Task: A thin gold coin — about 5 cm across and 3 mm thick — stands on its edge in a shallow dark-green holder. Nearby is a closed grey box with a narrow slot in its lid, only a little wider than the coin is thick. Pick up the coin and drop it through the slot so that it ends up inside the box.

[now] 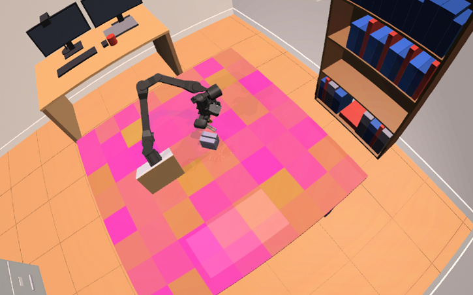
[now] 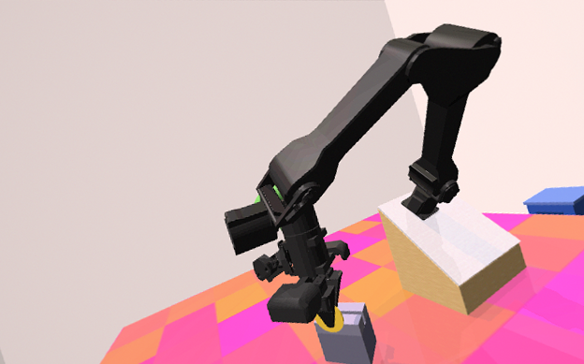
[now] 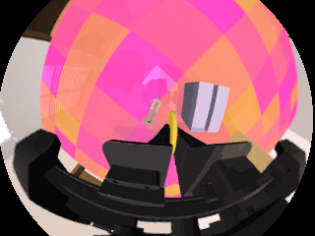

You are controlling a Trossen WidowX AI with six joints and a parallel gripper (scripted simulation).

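Glossy gold coin (image 2: pixel 333 325); matt grey box (image 2: pixel 347 344)

Office: desk (image 1: pixel 93 65), monitors (image 1: pixel 60 28), bookshelf (image 1: pixel 396 59)

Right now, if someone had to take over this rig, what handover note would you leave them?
Gripper: shut on the gold coin, held on edge.
Coin: out of its holder, hanging beside the grey box, not over the slot.
Dark-green holder: vacated, on the mat beside the box.
Done: pickup and carry.
Left: line the coin up over the slot, lower it, release.
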